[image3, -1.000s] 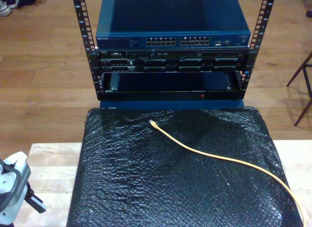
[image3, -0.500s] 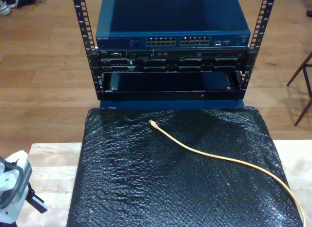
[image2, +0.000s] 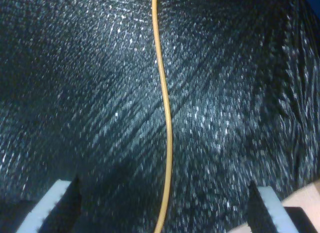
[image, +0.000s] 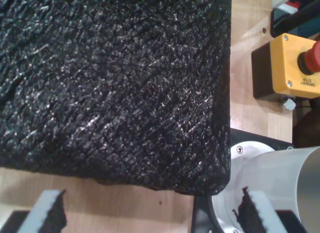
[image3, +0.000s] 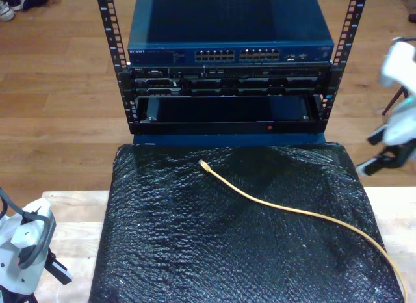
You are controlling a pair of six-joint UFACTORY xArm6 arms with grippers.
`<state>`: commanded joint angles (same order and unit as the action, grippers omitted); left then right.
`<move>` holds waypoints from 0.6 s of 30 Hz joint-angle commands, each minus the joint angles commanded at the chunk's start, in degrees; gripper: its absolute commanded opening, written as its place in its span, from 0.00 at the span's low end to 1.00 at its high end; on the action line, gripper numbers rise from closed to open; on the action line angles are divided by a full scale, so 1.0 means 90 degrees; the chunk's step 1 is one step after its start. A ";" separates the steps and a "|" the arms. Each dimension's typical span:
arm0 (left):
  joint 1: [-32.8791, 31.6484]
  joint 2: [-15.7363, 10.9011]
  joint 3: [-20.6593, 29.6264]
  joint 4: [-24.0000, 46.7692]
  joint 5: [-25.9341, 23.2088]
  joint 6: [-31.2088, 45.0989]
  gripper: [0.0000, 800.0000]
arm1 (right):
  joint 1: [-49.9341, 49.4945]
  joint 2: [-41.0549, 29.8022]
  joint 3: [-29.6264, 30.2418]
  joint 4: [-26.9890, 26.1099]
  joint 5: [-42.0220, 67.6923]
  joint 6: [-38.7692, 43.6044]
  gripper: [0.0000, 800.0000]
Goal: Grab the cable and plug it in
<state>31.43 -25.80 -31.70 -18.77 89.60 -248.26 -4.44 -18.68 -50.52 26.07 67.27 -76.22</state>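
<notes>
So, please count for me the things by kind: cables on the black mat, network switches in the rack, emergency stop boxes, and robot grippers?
Yellow-orange network cable: 1
Blue network switch: 1
Yellow emergency stop box: 1
Grippers, my first gripper and my second gripper: 2
Total: 5

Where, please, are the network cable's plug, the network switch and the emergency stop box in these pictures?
network cable's plug (image3: 203, 164): exterior view, the cable's tip.
network switch (image3: 231, 30): exterior view, its blue top panel.
emergency stop box (image: 292, 63): first wrist view, its yellow face.
</notes>
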 joint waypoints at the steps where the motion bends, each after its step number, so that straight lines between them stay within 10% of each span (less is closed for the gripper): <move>1: 0.0000 0.0020 0.0029 -0.0010 -0.0039 -0.0010 1.00 | 0.0156 0.0049 0.0000 -0.0059 -0.0078 0.0088 0.99; 18: -0.0137 0.0156 0.0205 -0.0068 -0.0332 -0.0283 1.00 | 0.2032 0.0996 0.0039 -0.0303 -0.1778 0.1495 1.00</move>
<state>30.20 -24.40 -29.86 -19.38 86.62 -250.81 13.85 -9.71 -50.16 23.34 51.27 -62.77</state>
